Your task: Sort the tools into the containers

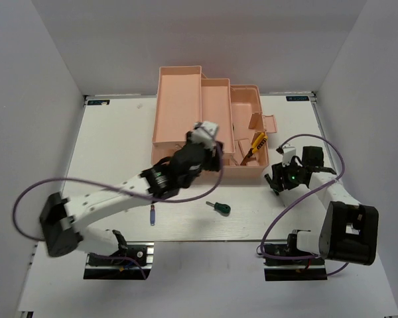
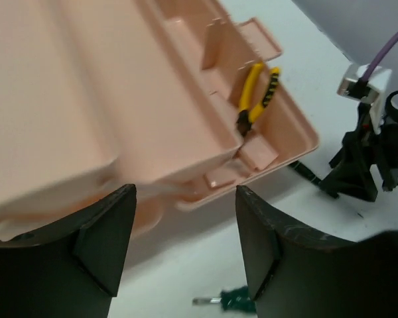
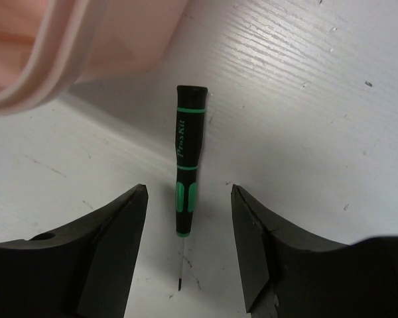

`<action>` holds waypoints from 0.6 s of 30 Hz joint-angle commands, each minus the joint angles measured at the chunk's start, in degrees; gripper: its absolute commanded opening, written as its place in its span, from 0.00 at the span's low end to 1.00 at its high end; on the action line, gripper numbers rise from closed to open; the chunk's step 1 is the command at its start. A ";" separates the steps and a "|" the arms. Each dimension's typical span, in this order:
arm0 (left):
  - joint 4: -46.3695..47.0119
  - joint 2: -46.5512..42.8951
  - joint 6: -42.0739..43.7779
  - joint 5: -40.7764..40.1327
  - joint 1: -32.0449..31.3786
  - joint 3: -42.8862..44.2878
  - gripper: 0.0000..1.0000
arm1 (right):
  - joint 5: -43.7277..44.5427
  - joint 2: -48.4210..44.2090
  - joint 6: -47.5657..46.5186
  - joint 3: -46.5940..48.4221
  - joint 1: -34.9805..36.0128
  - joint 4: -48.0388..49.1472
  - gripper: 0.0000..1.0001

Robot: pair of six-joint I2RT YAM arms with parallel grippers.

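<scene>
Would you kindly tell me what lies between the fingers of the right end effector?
A thin black-and-green screwdriver lies on the table between the open fingers of the right end effector, as the right wrist view shows.

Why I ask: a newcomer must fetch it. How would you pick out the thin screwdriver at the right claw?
Find the pink toolbox in the table's middle, then its near right corner. On the white table beside it, framed by the open right claw, lies the screwdriver. It is slim and black with green bands, unlike the stubby green one and the purple-handled one before the box.
</scene>
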 commanded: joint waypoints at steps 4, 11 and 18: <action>-22.70 -19.96 -16.53 -8.74 0.24 -18.67 0.68 | 7.87 4.25 2.20 -1.05 4.72 6.40 0.57; -37.94 -23.58 -32.45 -9.97 -0.29 -24.22 0.69 | 13.42 6.63 1.77 -1.31 9.38 7.11 0.38; -45.50 -22.96 -40.46 -8.12 -0.29 -25.28 0.75 | 16.14 6.72 0.71 -1.84 10.61 3.87 0.02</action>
